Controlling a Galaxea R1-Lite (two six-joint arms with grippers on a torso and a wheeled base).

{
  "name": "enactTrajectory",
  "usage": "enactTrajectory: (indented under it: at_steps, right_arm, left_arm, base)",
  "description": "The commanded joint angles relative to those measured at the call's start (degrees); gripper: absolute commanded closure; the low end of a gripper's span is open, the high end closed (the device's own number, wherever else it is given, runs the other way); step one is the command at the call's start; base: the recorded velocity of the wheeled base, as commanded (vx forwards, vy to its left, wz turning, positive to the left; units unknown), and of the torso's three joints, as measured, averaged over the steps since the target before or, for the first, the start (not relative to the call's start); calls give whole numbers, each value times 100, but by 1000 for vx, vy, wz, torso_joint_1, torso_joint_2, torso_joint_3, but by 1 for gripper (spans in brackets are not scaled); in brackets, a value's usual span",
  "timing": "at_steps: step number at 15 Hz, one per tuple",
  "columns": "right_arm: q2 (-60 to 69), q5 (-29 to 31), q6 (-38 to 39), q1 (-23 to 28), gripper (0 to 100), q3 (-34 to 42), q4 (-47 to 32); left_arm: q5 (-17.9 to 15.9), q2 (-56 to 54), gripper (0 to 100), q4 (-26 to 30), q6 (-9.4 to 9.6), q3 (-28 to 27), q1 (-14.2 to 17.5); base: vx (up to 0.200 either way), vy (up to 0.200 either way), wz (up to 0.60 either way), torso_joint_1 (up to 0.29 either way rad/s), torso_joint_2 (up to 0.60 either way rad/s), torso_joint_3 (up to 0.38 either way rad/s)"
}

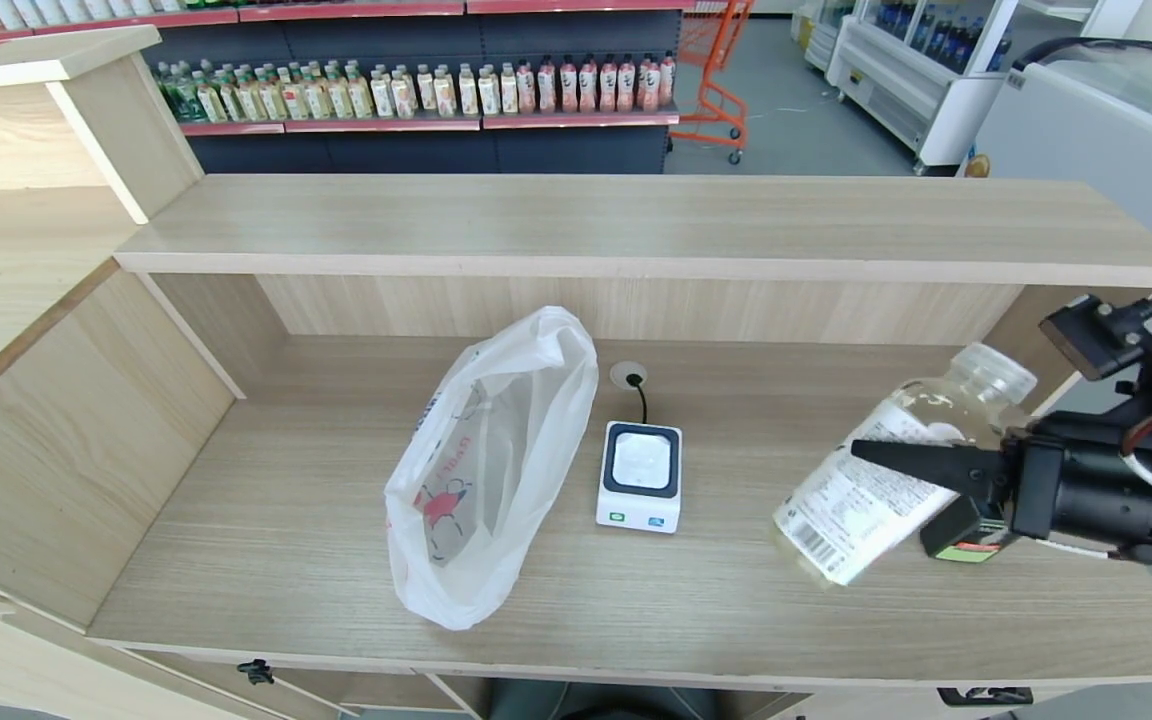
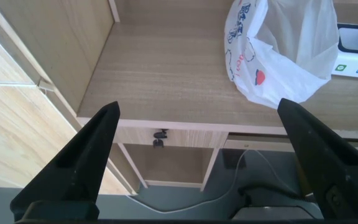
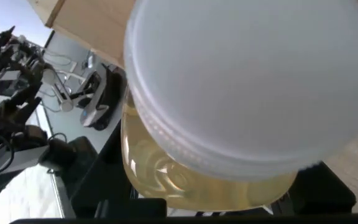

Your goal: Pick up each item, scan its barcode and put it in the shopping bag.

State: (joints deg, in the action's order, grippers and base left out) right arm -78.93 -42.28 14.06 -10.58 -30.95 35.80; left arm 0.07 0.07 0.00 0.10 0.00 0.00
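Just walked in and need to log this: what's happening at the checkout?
The right gripper holds a tilted bottle of pale liquid above the counter, right of the barcode scanner. The shopping bag lies left of the scanner, mouth open. The left gripper is open and empty by the counter's front edge.

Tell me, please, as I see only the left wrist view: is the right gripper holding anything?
Observer: Yes, the right gripper is shut on a bottle, held above the counter.
Operator: How is the bottle oriented?
Observer: It is tilted, with the white cap high and pointing away from the robot, and the barcode at the low end.
Operator: Where is it relative to the scanner?
Observer: It is to the right of the scanner, not over it.
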Motion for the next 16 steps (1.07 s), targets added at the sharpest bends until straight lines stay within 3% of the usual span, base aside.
enactTrajectory:
  at_steps: [1, 5, 12, 16]
  right_arm:
    - [730, -149, 1, -559, 100, 441, -30]
    - [739, -307, -8, -1042, 100, 485, -30]
    - [634, -905, -597, -1051, 100, 634, -30]
    - [563, -940, -623, -1060, 100, 625, -21]
  left_arm:
    - [1, 1, 0, 0, -1, 0, 0]
    - [1, 1, 0, 0, -1, 0, 0]
    - [1, 1, 0, 0, -1, 0, 0]
    - [1, 1, 0, 0, -1, 0, 0]
  base:
    - [0, 0, 0, 0, 0, 0]
    - [0, 0, 0, 0, 0, 0]
    - [0, 0, 0, 0, 0, 0]
    - [0, 0, 0, 0, 0, 0]
